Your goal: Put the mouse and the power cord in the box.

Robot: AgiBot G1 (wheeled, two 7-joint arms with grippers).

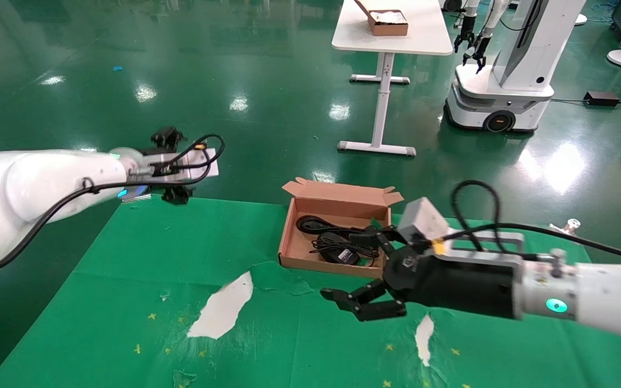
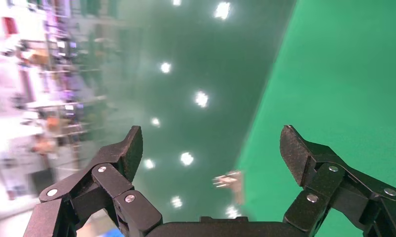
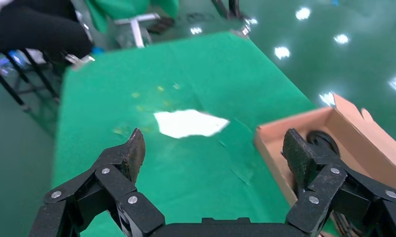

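Right gripper (image 1: 364, 272) beside box (image 1: 289, 237)

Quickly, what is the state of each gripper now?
Left gripper: open, holding nothing, beyond the table's far left edge.
Right gripper: open, holding nothing, beside the box.

Mouse (image 1: 336, 253) and power cord (image 1: 321, 225) in box (image 1: 289, 229), right claw (image 1: 367, 272) just beside it, left claw (image 1: 173, 167) well apart.
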